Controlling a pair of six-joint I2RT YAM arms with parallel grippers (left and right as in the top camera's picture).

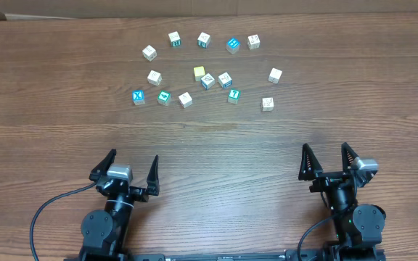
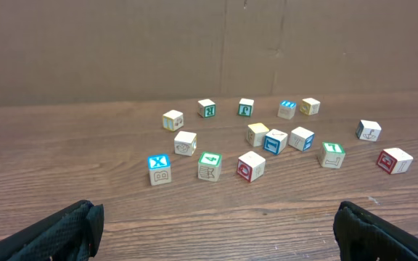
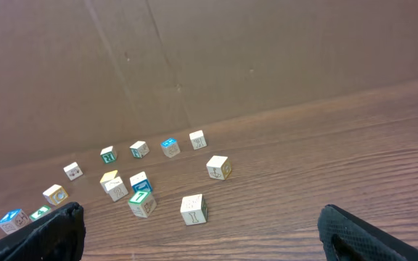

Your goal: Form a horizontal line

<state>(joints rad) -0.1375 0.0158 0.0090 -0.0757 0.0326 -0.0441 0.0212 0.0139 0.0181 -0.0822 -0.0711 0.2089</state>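
Left tool at 7 o'clock, right tool at 5 o'clock of the tabletop, fingers of both spread wide apart, clamped on nothing. Letter cubes scattered loose at 12 o'clock, well apart from both tools, not yet in a row. Teal cube, mark probably a 7, at 4 o'clock of pale-yellow cube. Blue X cube at cluster's 8 o'clock.

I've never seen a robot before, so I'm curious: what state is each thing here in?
left gripper, open and empty
right gripper, open and empty
cubes, scattered, lying flat, no row formed yet
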